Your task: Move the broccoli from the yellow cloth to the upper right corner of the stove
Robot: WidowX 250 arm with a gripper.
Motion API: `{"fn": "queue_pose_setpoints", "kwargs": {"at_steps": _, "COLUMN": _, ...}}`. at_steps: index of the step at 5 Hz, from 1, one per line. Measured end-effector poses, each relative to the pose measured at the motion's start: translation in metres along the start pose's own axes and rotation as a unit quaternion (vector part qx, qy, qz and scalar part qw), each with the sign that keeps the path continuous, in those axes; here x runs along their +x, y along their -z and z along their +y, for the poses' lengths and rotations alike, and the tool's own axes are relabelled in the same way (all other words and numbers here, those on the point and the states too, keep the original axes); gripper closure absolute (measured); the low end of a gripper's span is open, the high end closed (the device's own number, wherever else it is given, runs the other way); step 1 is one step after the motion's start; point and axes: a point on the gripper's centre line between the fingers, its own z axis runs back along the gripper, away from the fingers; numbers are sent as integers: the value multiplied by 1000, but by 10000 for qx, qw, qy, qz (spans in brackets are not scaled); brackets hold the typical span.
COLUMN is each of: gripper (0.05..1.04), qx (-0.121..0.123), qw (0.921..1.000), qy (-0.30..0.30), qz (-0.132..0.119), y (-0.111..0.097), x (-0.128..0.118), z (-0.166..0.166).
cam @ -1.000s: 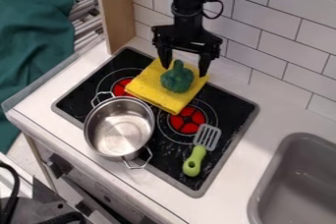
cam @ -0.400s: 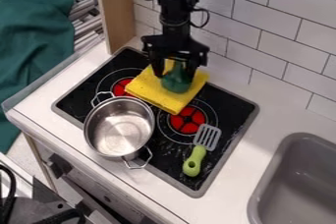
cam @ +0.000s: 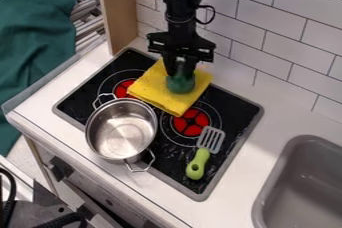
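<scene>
The black gripper [cam: 180, 74] hangs over the back of the stove, closed around the upper part of the green broccoli [cam: 180, 84]. The broccoli is upright over the yellow cloth [cam: 155, 88]; whether its base touches the cloth I cannot tell. Under the cloth is the black stove [cam: 230, 114], with red burners partly covered by the cloth and the pot. The gripper hides the broccoli's top.
A metal pot [cam: 121, 131] stands at the stove's front left. A slotted spatula with a green handle [cam: 198, 164] lies at its right side. The grey sink [cam: 304, 187] is at the lower right, and a tiled wall [cam: 280, 37] rises behind.
From above and around the broccoli, the gripper has come down slightly left, and its fingers have drawn together on the broccoli. Pot, spatula and cloth stay where they were.
</scene>
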Motion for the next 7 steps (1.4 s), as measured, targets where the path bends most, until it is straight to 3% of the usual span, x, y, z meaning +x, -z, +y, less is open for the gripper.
{"fn": "queue_pose_setpoints", "kwargs": {"at_steps": 2, "gripper": 785, "qx": 35, "qw": 10000, "qy": -11, "qz": -52, "y": -4, "x": -6, "z": -1}}
{"fn": "queue_pose_setpoints", "kwargs": {"at_steps": 3, "gripper": 802, "qx": 99, "qw": 9997, "qy": 107, "qz": -205, "y": -16, "x": -13, "z": -8}}
{"fn": "queue_pose_setpoints", "kwargs": {"at_steps": 4, "gripper": 803, "qx": 162, "qw": 9982, "qy": 270, "qz": -513, "y": -36, "x": -25, "z": -23}}
{"fn": "queue_pose_setpoints", "kwargs": {"at_steps": 7, "gripper": 804, "qx": 355, "qw": 9912, "qy": 1171, "qz": -503, "y": -44, "x": -58, "z": -99}}
